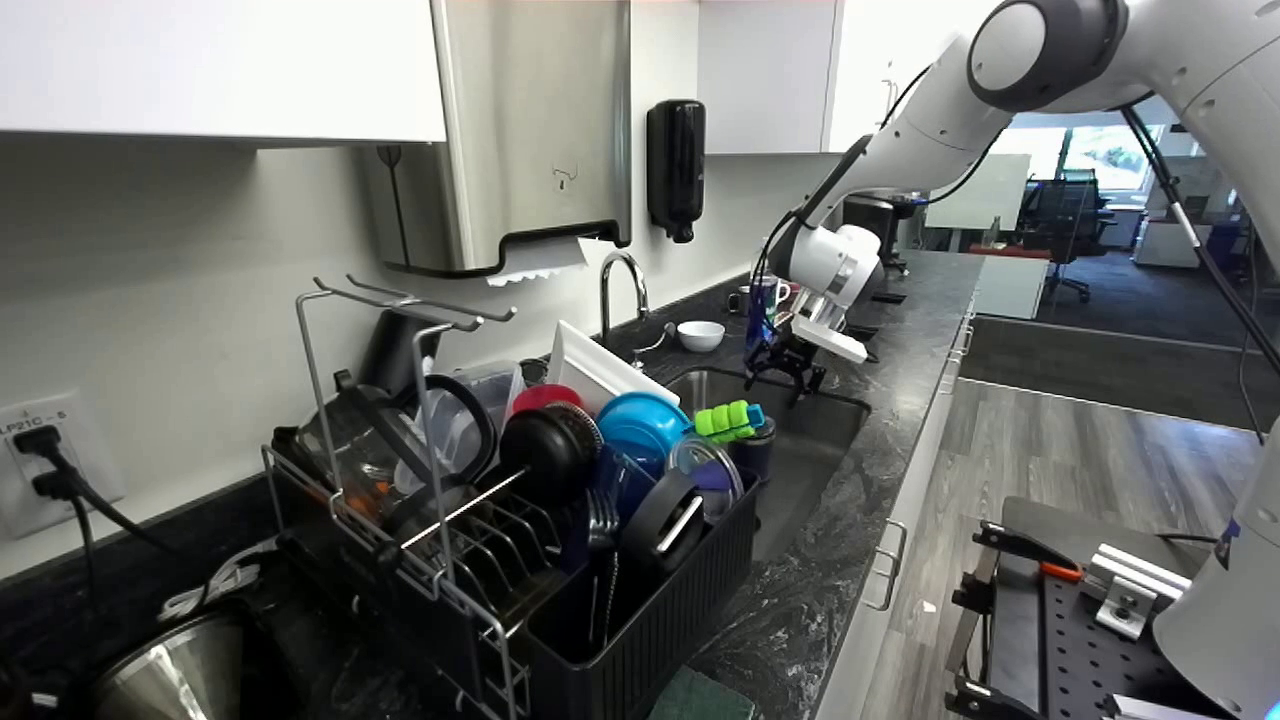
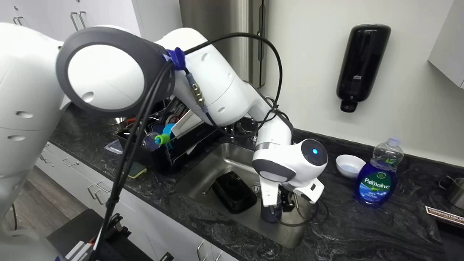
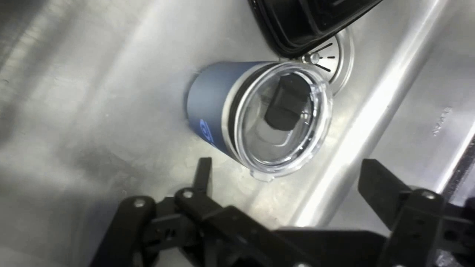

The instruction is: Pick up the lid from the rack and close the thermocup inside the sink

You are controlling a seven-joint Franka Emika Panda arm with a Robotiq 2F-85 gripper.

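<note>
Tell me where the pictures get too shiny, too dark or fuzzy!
In the wrist view, a white streak of glare runs along the bend of the sink, little glints sparkle on the clear lid, and the stamped letters are too fuzzy to read surely; in an exterior view, the top-left cabinet is washed out white, the wall beneath it sits in grey shade.

Thermocup [image 3: 207,96]: slate blue, brighter blue logo [image 3: 206,131]
Lid [image 3: 272,137]: clear, black slider [image 3: 288,104]
Sink [image 3: 130,96]: silver grey
Gripper [image 3: 286,174]: black
Countertop [image 2: 340,228]: black, grey veining
</note>
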